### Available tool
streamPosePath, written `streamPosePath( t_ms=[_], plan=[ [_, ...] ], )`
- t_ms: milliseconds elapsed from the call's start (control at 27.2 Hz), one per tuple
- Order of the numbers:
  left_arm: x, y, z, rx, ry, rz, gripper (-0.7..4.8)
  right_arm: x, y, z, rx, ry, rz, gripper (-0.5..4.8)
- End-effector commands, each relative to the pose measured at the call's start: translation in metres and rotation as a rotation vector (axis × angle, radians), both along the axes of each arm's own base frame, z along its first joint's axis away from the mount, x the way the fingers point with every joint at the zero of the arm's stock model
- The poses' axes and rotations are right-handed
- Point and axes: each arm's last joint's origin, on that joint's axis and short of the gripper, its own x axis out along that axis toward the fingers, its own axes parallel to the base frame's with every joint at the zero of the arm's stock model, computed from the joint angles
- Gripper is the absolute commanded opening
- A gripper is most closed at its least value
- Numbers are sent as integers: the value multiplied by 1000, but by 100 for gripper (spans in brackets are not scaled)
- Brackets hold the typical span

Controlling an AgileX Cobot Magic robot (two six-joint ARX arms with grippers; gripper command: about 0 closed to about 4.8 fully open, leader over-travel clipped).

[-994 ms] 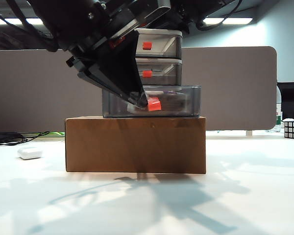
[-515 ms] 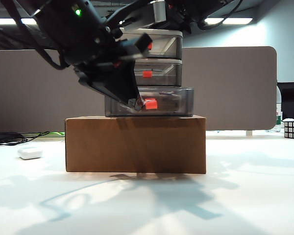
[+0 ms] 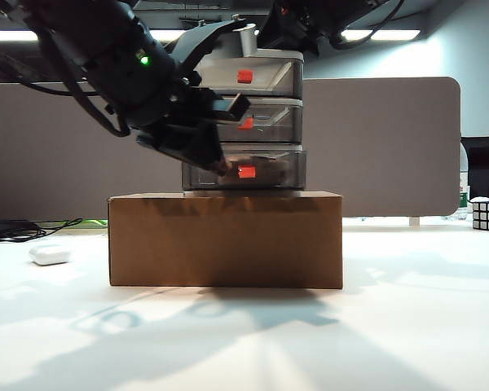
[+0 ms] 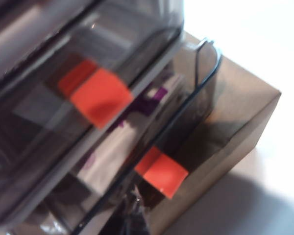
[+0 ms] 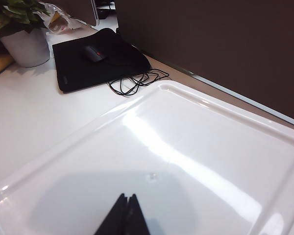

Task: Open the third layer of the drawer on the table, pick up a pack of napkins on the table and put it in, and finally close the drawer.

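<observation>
The left claw [image 3: 226, 169], pinched shut, presses the bottom drawer [image 3: 265, 169] nearly home, napkins [image 4: 118, 147] inside; the right claw [image 5: 123, 215], shut, rests atop the unit. Next: final nudge.

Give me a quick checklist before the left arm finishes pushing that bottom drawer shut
1. Pack of napkins inside the third layer: ok, purple and white wrapper shows through the smoky wall.
2. Third layer fully shut: not ok, in the left wrist view it juts out past the drawer above.
3. Left gripper at the drawer front beside the red-orange handle, fingers shut: ok.
4. Drawer seated on the cardboard box: ok.
5. Right gripper on top of the drawer unit, fingers shut: ok; whether it presses down, cannot tell.
</observation>
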Motion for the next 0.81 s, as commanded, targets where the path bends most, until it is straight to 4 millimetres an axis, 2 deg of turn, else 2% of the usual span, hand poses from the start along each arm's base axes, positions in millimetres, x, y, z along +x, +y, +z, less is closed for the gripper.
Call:
streamPosePath(
  t_ms=[37, 295, 552, 810],
  plan=[
    [4, -3, 0, -24, -34, 7, -5, -1, 0, -14, -39, 93, -1, -6],
    [12, -9, -12, -12, -54, 34, -5, -1, 0, -14, -41, 91, 0, -6],
    [16, -12, -6, -18, -165, 76, -5, -1, 0, -14, -42, 90, 0, -6],
    [11, -11, -6, 23, -142, 58, -5, -1, 0, -13, -51, 77, 4, -6]
  ],
)
